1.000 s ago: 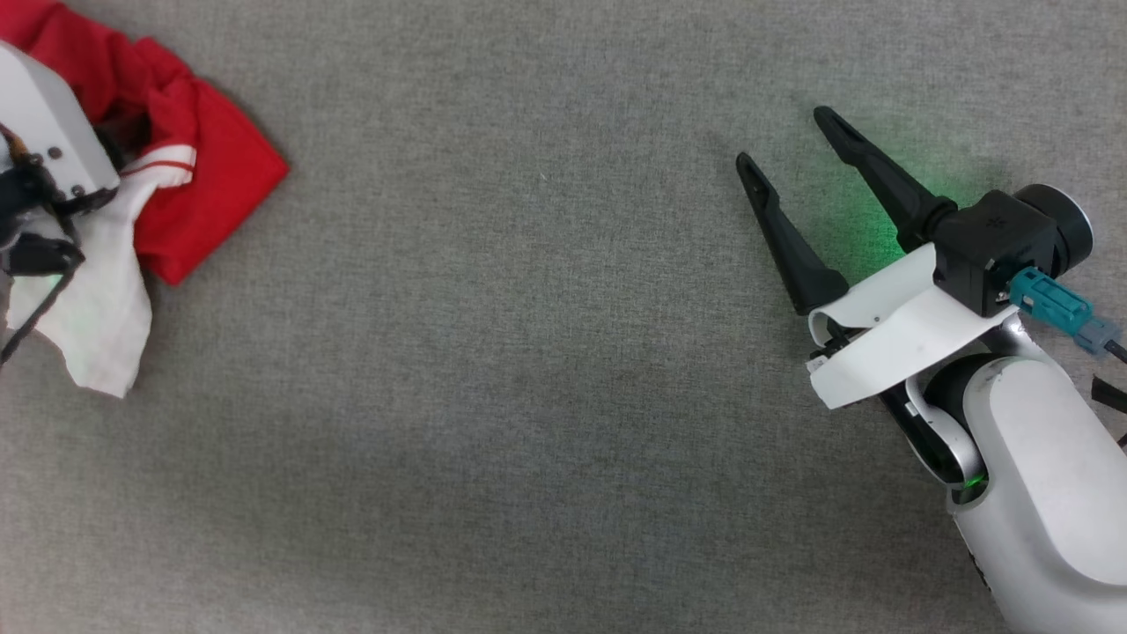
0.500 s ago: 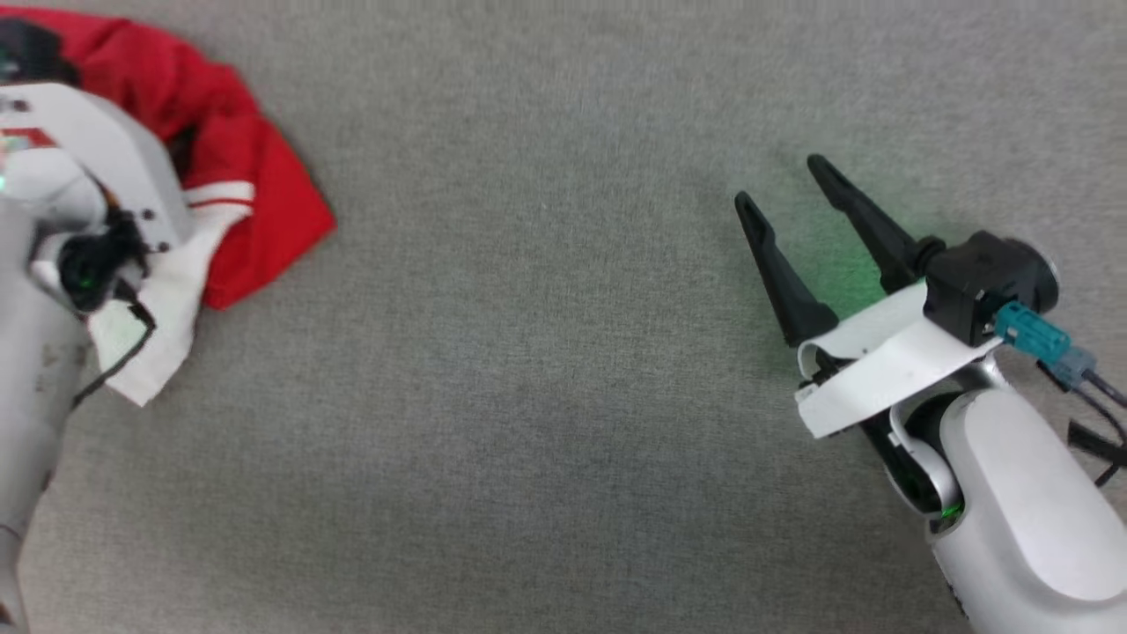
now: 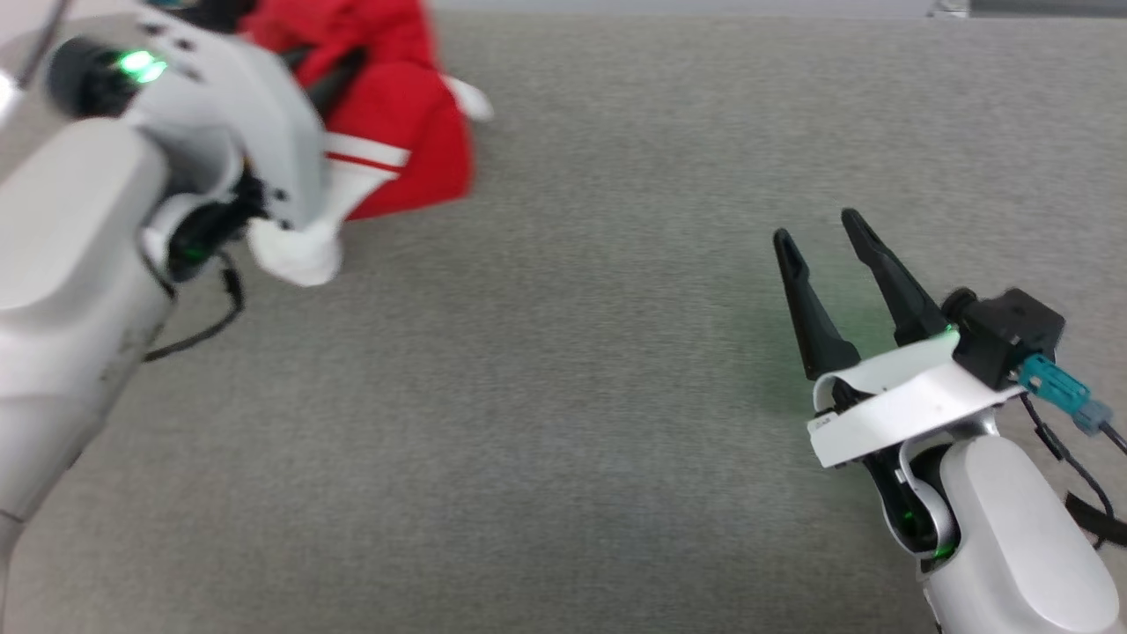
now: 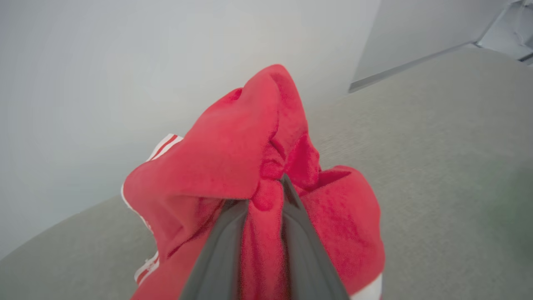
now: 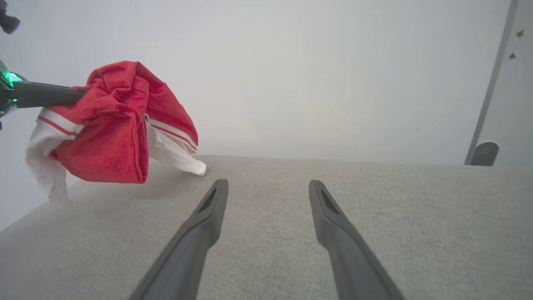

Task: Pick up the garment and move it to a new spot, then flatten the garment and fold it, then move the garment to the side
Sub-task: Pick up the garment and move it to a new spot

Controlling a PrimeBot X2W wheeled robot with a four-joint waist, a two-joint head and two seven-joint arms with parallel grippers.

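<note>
The garment (image 3: 401,123) is a bunched red cloth with white panels and red-and-white striped trim, at the upper left of the head view. My left gripper (image 4: 266,189) is shut on a fold of the garment (image 4: 233,158), its dark fingers (image 4: 216,254) pressed into the red cloth. In the right wrist view the garment (image 5: 112,121) hangs lifted off the grey surface, with a white corner trailing down to it. My right gripper (image 3: 819,233) stands open over the grey surface at the lower right, holding nothing, far from the cloth; it is also in its own view (image 5: 268,185).
A grey fabric-covered surface (image 3: 546,370) spreads under both arms. Its far edge meets a pale wall (image 5: 291,75), with a grey post (image 5: 485,121) at the right. The pale left forearm (image 3: 70,264) covers the lower left of the head view.
My left gripper has shut on the garment and lifted it up and to the right. The head view has shifted. My right gripper stays open.
</note>
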